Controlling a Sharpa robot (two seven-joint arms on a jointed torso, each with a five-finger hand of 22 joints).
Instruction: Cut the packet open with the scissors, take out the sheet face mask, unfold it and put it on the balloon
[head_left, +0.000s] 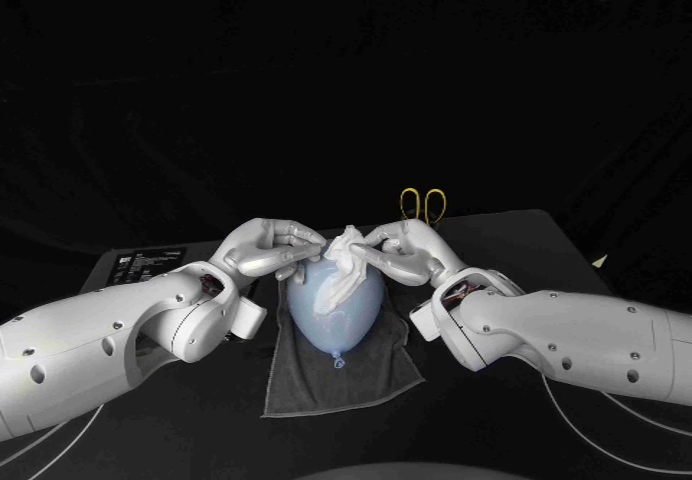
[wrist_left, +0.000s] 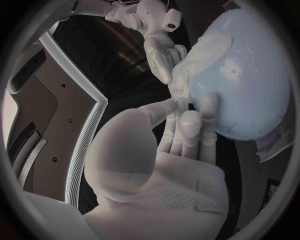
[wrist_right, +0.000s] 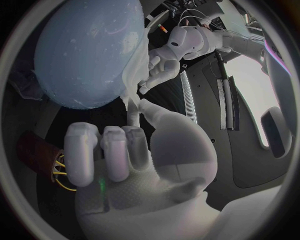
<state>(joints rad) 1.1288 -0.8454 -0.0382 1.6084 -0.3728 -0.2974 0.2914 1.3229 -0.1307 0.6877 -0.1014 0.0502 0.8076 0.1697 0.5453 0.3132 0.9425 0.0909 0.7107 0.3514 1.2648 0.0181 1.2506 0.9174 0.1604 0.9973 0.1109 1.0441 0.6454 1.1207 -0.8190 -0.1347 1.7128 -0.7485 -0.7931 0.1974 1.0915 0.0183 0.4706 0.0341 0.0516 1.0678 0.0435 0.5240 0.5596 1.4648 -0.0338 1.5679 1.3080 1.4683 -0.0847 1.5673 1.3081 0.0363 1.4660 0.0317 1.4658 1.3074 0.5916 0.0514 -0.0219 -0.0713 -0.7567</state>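
Observation:
A pale blue balloon (head_left: 338, 305) lies on a dark grey towel (head_left: 346, 385), knot toward me. A white sheet face mask (head_left: 343, 262), crumpled and partly folded, drapes over the balloon's far end. My left hand (head_left: 271, 246) and right hand (head_left: 410, 246) meet above that end, and each pinches an edge of the mask. In the left wrist view my left hand (wrist_left: 178, 130) pinches the mask (wrist_left: 199, 57) against the balloon (wrist_left: 247, 85), with the right hand (wrist_left: 164, 56) beyond. In the right wrist view my right hand (wrist_right: 122, 155) holds a strip of mask (wrist_right: 133, 82) beside the balloon (wrist_right: 84, 55).
Yellow-handled scissors (head_left: 423, 205) stand in a brown holder behind my right hand, and they show again in the right wrist view as scissors (wrist_right: 59, 172). A dark flat panel with a white label (head_left: 149, 260) sits at the left, behind my left arm.

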